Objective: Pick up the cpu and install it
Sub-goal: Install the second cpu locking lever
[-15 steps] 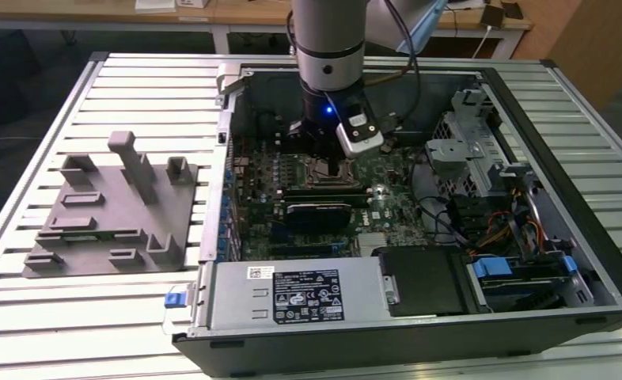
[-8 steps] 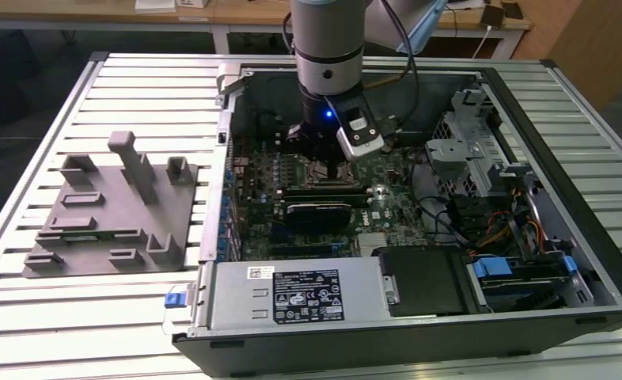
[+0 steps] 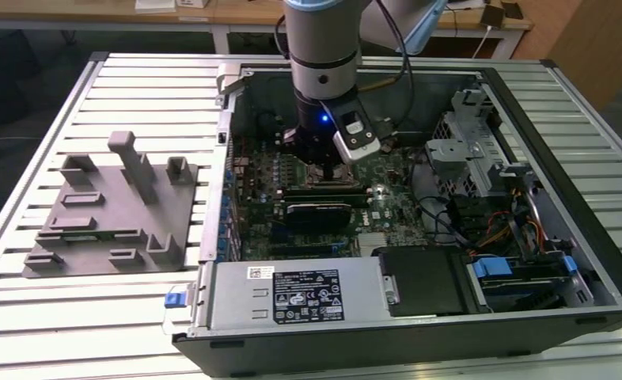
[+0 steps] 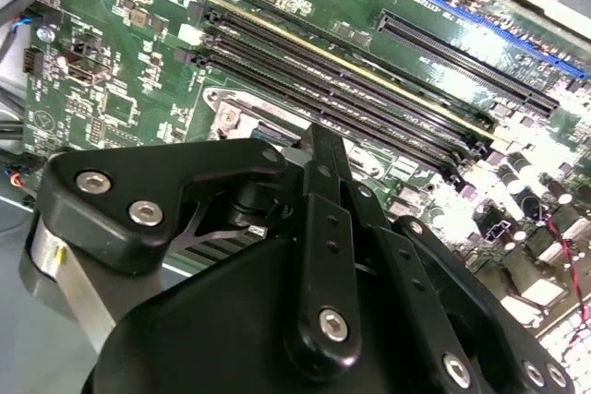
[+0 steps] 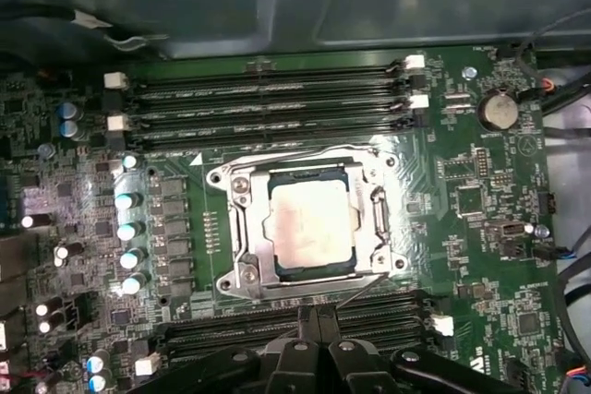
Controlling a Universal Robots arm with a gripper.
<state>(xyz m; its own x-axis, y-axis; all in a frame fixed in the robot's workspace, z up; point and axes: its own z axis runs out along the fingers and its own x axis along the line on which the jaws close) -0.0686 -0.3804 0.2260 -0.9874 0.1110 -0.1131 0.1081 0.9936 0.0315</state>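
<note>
My gripper (image 3: 322, 162) hangs low inside the open computer case (image 3: 564, 119), just above the motherboard (image 3: 396, 207). In the first wrist view my fingertips (image 5: 312, 318) sit pressed together at the lower edge of the picture, jaws closed with nothing between them. In the second wrist view the black linkage of the gripper (image 4: 319, 149) tapers to one closed point above the board.

The cpu (image 5: 309, 226) lies flat in its socket on the motherboard, silvery top up, ringed by the metal socket frame (image 5: 242, 228). My closed tips are apart from it, just beyond the frame's edge, over the nearer bank of memory slots (image 5: 369, 320). Another bank of memory slots (image 5: 268, 99) runs along the socket's far side, and a row of capacitors (image 5: 129, 228) stands beside the frame.

In the exterior view the case also holds a power supply (image 3: 290, 297) along its near wall, a black drive block (image 3: 427, 281) next to it, and a metal drive cage (image 3: 469, 150) with bundled cables toward the exterior view's right. Outside the case, on the slatted table (image 3: 36, 142) to the exterior view's left, sits the grey moulded tray (image 3: 111, 214) with upright posts; I can see a thin green strip in one of its holders.
</note>
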